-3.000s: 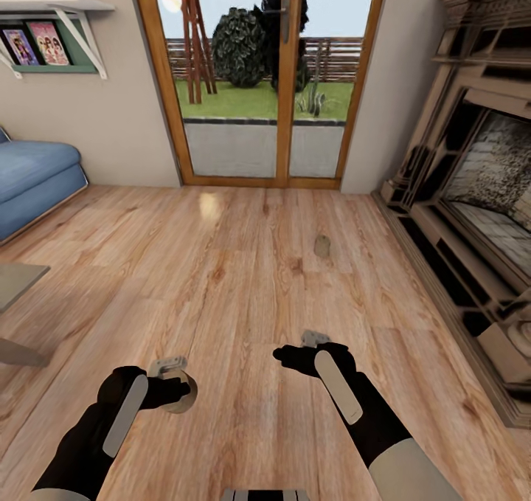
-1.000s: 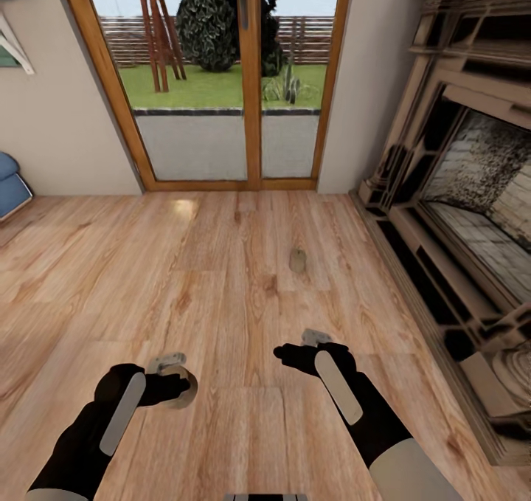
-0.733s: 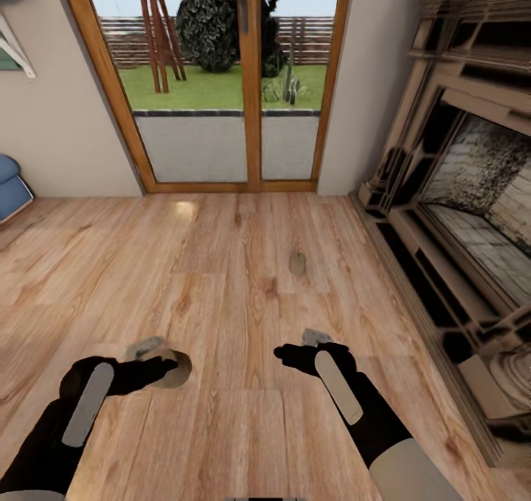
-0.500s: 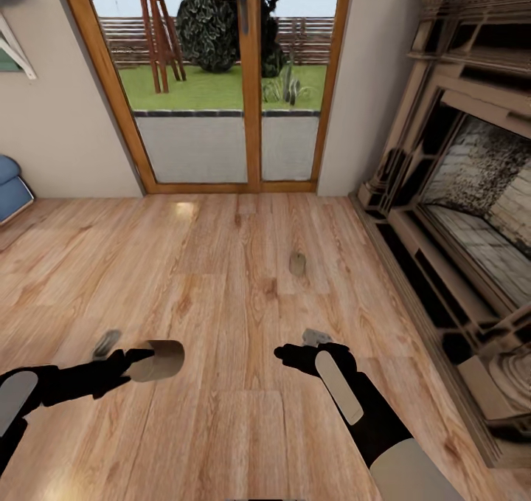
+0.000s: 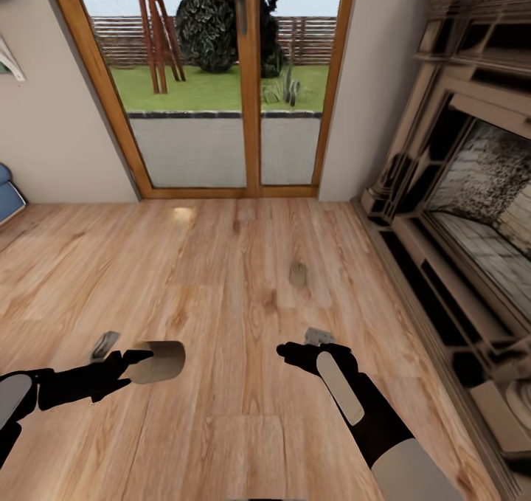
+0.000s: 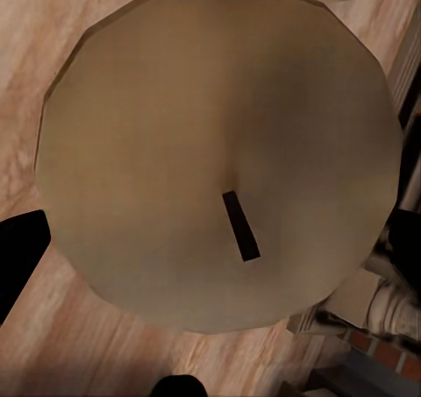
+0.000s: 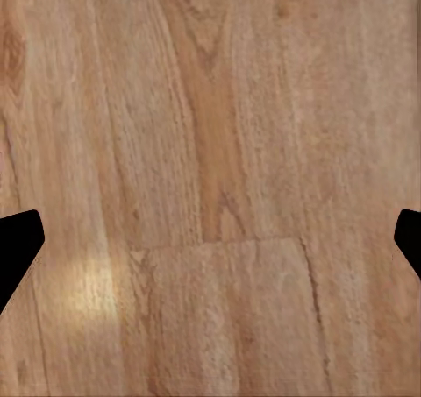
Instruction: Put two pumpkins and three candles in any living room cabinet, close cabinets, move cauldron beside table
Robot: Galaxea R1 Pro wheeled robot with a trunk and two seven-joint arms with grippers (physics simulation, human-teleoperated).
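My left gripper (image 5: 140, 362) is shut on a grey-brown candle (image 5: 161, 361), held low over the wooden floor at the lower left of the head view. In the left wrist view the candle's round top (image 6: 219, 152) with its dark wick sits between the black fingertips (image 6: 19, 257). A second candle (image 5: 298, 274) stands on the floor ahead, in front of the glass door. My right gripper (image 5: 295, 347) hovers open above bare floorboards, short of that candle; its fingertips (image 7: 17, 244) stand far apart with nothing between them. The pumpkins, cabinet and cauldron are out of view.
An ornate beige fireplace surround (image 5: 457, 213) runs along the right wall. A wood-framed glass door (image 5: 251, 88) fills the far wall, with a garden beyond. A blue sofa's edge (image 5: 7, 191) shows at the far left.
My left arm has swung outward to the left with the candle still in its grip. The view has moved forward and turned right since three seconds ago. The right arm has kept its pose.
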